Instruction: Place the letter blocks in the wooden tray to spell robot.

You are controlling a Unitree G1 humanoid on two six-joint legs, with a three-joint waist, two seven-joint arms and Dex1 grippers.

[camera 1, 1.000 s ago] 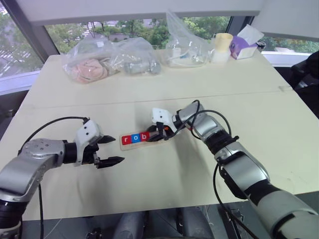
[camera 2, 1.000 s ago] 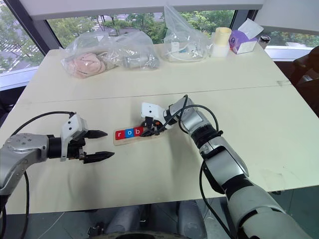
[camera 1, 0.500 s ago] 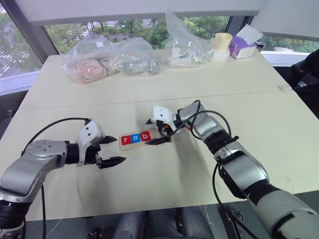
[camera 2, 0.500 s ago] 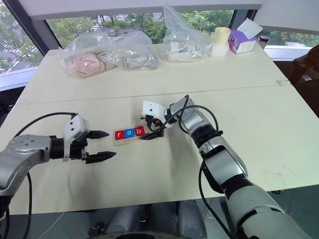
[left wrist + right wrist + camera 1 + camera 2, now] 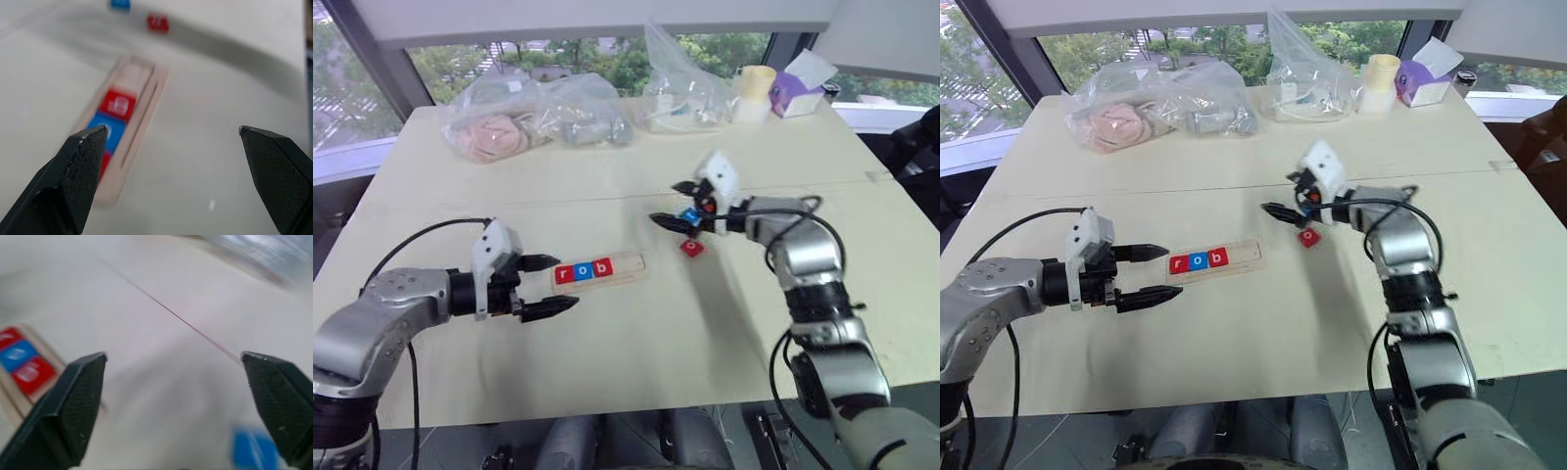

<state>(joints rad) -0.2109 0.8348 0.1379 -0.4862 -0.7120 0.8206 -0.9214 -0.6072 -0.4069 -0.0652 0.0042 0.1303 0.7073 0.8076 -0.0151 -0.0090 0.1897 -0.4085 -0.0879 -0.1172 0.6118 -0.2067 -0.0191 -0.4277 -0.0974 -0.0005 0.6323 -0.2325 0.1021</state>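
R gripper (image 5: 683, 205) hangs with jaws spread wide and empty, well above the table (image 5: 607, 362), directly over the two loose letter blocks. The blue block (image 5: 688, 214) sits below its fingers; the red block (image 5: 692, 248) lies just beside that, toward 6 o'clock. Both lie at approx. 2 o'clock from the wooden tray (image 5: 602, 271), clear of its free end. Tray long axis runs 9-to-3 o'clock w/ slight tilt; r, o, b fill the 9 o'clock part, the two slots at 3 o'clock are vacant. L gripper (image 5: 548, 286), jaws also apart, empty, waits at the tray's 9 o'clock end. R arm is nearer the loose blocks, so it suits the next pick; the red one reads o.
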